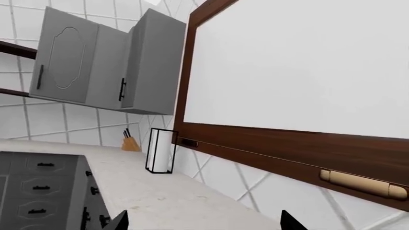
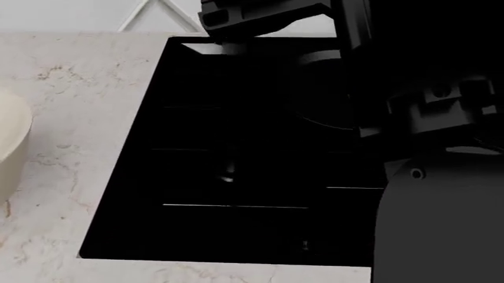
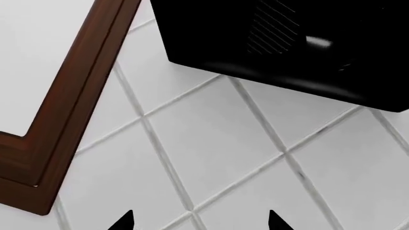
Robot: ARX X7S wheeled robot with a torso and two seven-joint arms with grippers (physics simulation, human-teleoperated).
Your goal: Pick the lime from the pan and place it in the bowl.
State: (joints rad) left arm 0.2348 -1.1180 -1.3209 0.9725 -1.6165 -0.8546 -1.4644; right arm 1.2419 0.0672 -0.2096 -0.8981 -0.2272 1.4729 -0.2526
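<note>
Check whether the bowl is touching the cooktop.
Apart. The head view shows the bowl at the left edge, with a strip of bare marble counter between it and the cooktop.

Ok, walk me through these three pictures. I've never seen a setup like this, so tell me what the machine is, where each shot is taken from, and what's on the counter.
This is a simulated two-armed robot on wheels. The head view looks down past its dark arms at a marble counter with a flat black cooktop set into it. The cream bowl peeks in at the counter's left edge. The pan and the lime can't be made out.

The other two pictures come from cameras on each wrist. The left gripper points at grey cabinets, a knife block and a window frame. The right gripper faces the tiled wall. Both look open and hold nothing.
</note>
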